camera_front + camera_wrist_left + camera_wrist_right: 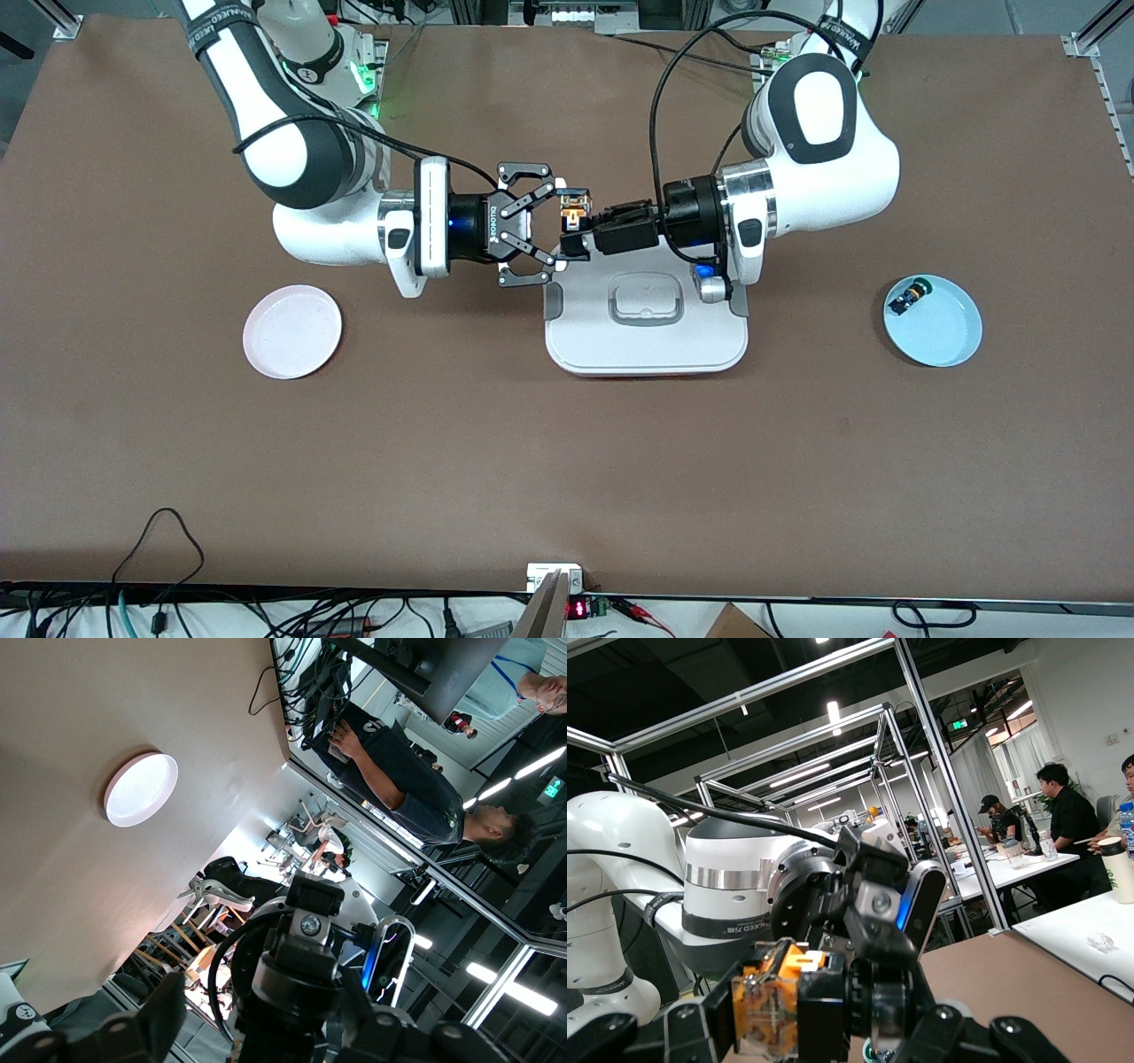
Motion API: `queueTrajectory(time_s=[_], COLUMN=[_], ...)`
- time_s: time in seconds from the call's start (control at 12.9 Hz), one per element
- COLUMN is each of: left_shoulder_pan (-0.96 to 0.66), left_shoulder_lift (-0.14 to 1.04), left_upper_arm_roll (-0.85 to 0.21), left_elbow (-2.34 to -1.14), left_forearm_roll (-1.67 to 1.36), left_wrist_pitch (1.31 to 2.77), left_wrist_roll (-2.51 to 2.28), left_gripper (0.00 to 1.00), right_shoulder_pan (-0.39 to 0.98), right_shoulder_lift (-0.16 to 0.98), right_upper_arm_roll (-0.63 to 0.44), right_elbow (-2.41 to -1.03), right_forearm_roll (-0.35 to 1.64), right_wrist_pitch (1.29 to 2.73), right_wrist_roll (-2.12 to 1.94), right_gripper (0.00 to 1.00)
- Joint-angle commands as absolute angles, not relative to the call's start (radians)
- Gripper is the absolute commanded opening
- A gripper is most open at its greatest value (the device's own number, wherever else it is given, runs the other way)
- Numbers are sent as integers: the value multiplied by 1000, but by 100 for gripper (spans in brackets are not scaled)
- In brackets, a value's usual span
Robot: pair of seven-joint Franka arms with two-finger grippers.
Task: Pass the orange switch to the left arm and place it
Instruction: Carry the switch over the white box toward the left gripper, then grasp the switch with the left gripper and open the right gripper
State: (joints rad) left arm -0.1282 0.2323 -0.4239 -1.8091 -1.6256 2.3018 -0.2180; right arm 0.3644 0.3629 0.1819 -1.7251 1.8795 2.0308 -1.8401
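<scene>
While the box sits on the table under both wrists, the handover plays out in the air over the edge of it nearest the arms' bases. The right gripper is clenched on the orange switch. The left gripper, fingers spread wide, faces it, the switch lying just off its fingertips.

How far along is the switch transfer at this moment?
Midway, at the handover. Done: the orange switch is lifted and sits up over the box's edge toward the arms' bases. In hand: the right hand grips it, while the left hand is open around it, not yet closed. Left: regrasp, release, then probably set-down on the pink plate.
</scene>
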Motion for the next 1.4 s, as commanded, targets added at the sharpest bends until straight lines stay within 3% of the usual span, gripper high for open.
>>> queueTrajectory(time_s=[0.0,0.16,0.47,0.62,0.7,0.78,1.32], left_shoulder_pan=[-132,-130,-126,-121,-121,-120,-100], left_shoulder_lift=[224,221,215,215,215,215,215], left_upper_arm_roll=[-426,-426,-426,-426,-426,-426,-422], left_elbow=[-1810,-1809,-1809,-1809,-1809,-1809,-1816], left_forearm_roll=[-1658,-1657,-1649,-1648,-1647,-1647,-1641], left_wrist_pitch=[2306,2303,2290,2286,2284,2284,2254], left_wrist_roll=[-189,-187,-192,-192,-190,-192,-195], left_gripper=[61,46,5,0,0,0,0], right_shoulder_pan=[373,374,379,383,383,383,345], right_shoulder_lift=[356,356,354,354,354,351,315], right_upper_arm_roll=[179,179,179,179,179,179,178], right_elbow=[-1723,-1721,-1721,-1723,-1726,-1733,-1736], right_forearm_roll=[1901,1901,1901,1901,1901,1901,1890], right_wrist_pitch=[2040,2042,2052,2054,2052,2052,2051], right_wrist_roll=[-1836,-1835,-1835,-1835,-1813,-1787,-1692], right_gripper=[18,18,18,19,47,99,100])
